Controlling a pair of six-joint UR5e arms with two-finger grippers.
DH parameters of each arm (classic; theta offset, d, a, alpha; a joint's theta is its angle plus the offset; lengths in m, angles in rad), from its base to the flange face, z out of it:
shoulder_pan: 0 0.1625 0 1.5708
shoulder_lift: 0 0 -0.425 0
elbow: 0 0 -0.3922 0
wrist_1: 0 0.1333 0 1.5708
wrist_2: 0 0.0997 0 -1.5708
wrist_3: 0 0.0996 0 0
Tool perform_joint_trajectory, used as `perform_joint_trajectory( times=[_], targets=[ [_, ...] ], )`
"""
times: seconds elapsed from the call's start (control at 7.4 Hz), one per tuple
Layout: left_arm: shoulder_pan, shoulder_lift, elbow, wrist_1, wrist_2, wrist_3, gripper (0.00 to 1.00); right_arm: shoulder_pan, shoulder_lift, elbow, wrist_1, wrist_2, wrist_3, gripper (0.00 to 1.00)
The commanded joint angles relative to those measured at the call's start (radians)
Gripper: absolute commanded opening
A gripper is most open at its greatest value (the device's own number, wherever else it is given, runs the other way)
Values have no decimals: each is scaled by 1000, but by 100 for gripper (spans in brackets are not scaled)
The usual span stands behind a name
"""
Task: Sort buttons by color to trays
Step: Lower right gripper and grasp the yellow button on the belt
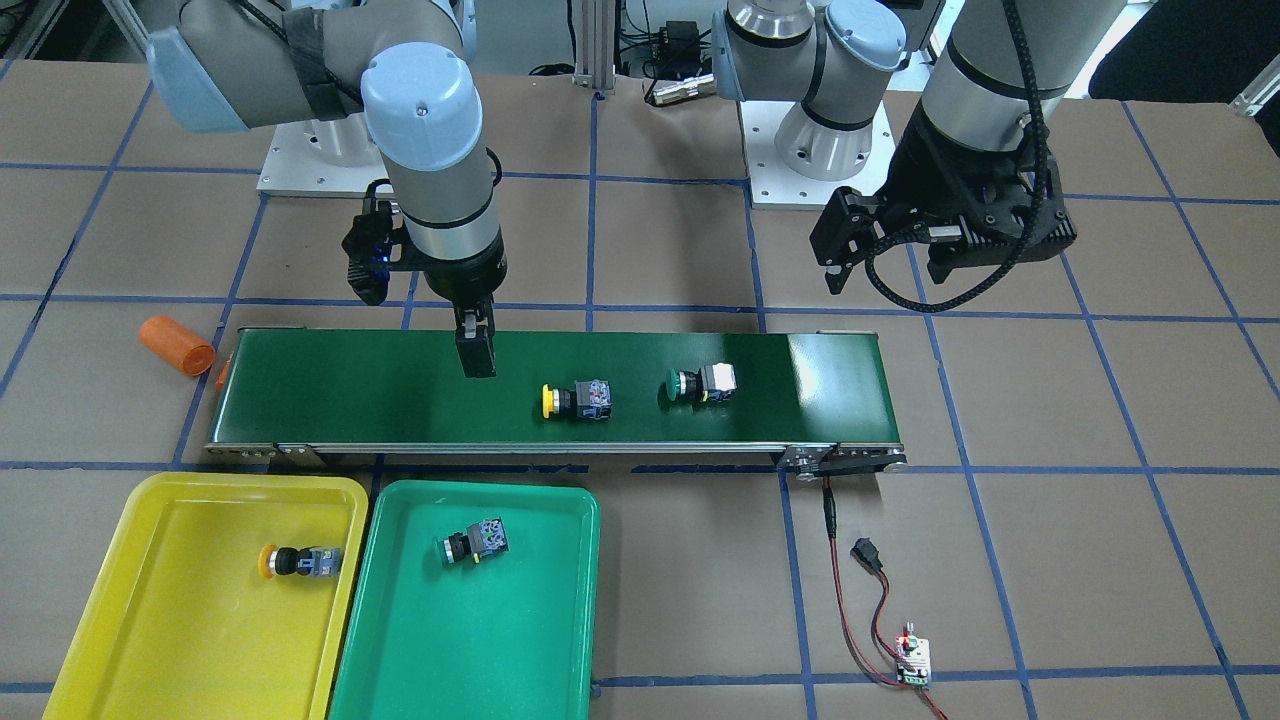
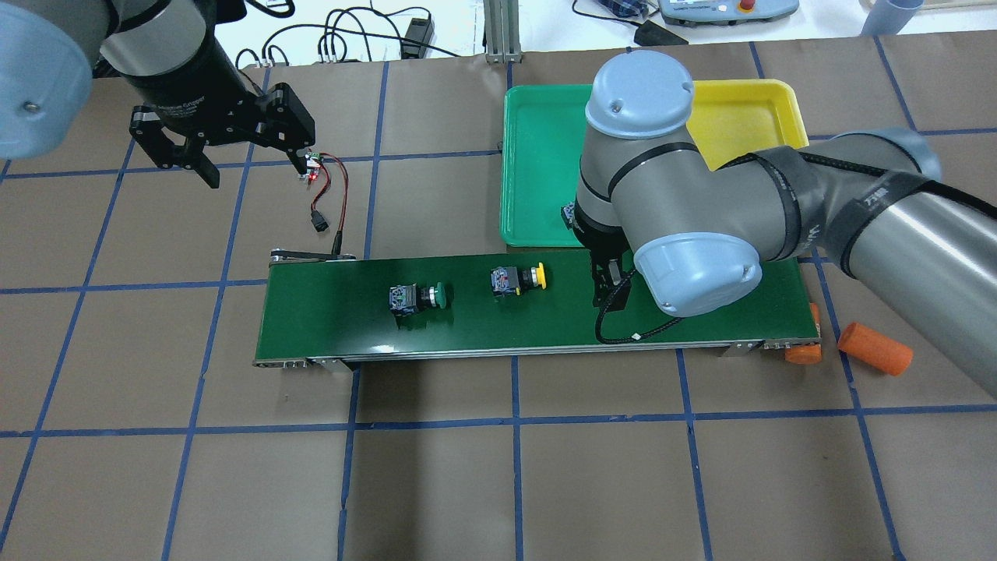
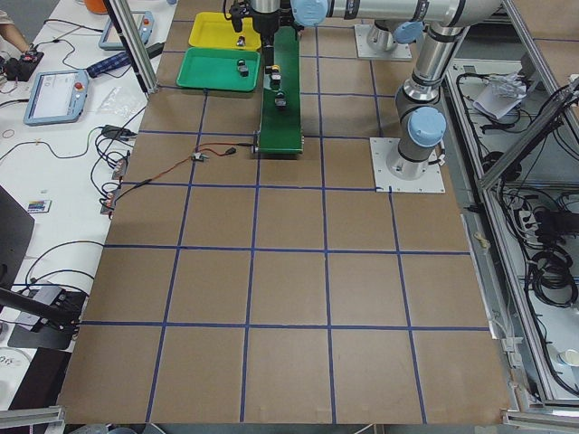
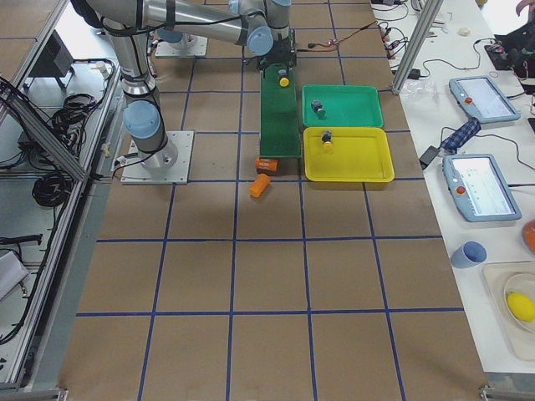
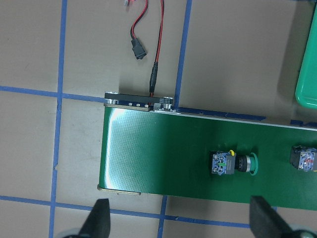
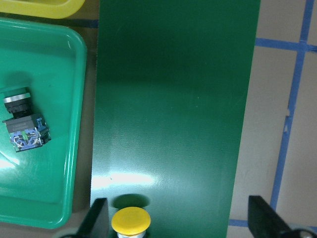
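conveyor belt (image 1: 350,390) lies lengthwise across the table (image 1: 1100,500), dark green with a glossy patch near one end.

two buttons are on the belt, both on their sides. belt yellow button (image 1: 575,401) sits near the middle. belt green button (image 1: 700,383) is just beyond it, toward the robot's left. they are apart, and both caps point toward the robot's right.

right gripper (image 1: 477,355) hangs over the belt, pointing down, short of the belt yellow button and not touching it. the right wrist view shows its fingers (image 6: 97,218) spread wide with nothing between them but belt. the yellow cap is at the bottom edge of that view, nearer one finger.

left gripper (image 2: 251,164) is off the belt, above bare table near the belt's end on the robot's left. its fingers (image 5: 99,218) are spread wide and hold nothing.

yellow tray (image 1: 180,640) and green tray (image 1: 470,650) lie side by side, edges touching, on the operators' side of the belt. tray yellow button (image 1: 300,562) lies on its side in the yellow tray. tray green button (image 1: 475,542) lies on its side in the green tray.

orange cylinder (image 1: 177,345) lies on the table just off the belt's other end. red-and-black wire (image 1: 870,600) runs from the belt's motor end to a small circuit board (image 1: 913,660).
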Motion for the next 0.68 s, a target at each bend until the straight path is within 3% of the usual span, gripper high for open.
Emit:
perform_joint_trajectory(
  times=[0.0, 0.41, 0.54],
  targets=[
    [0, 2, 0, 0, 5, 1, 100, 4, 51, 0, -115, -1, 34, 100],
    [0, 8, -12, 3, 4, 1, 100, 5, 155, -12, -242, -6, 42, 100],
    [0, 8, -13, 6, 4, 1, 100, 8, 156, -10, -235, -6, 43, 100]
  ],
)
